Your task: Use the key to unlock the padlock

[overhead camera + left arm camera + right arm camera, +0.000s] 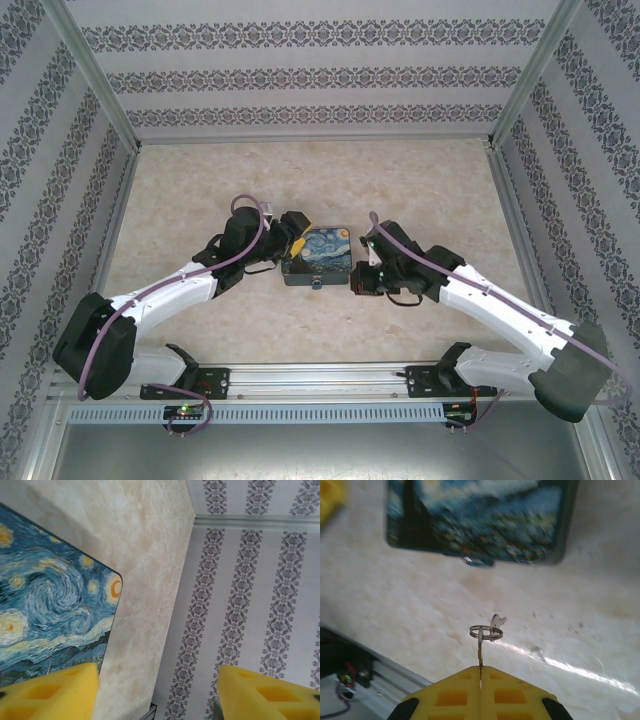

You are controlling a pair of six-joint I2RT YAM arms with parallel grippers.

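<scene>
The key (480,656) is a thin, dark-silvery sliver. It stands upright out of the seam between the right arm's fingers (455,696), which are pressed together on its lower end. Its upper end carries a small wire ring (486,631), and a second small flat metal piece (497,621) hangs tilted on that ring. The key sits above the pale marbled desk (200,190), near the front edge of the painted box (322,250) but apart from it.

The padlock (479,561) is tiny, with a blue body and a glint of silvery metal. It sits at the middle of the box's near edge, where the lid meets the front wall. In the right wrist view it is blurred, so its shackle and keyhole cannot be made out. From above it shows as a small blue speck against the box's front.

The left arm's fingers (50,692) stand wide apart with nothing between them. One of them hangs over the box's near corner and the other over the patterned wall side.
</scene>
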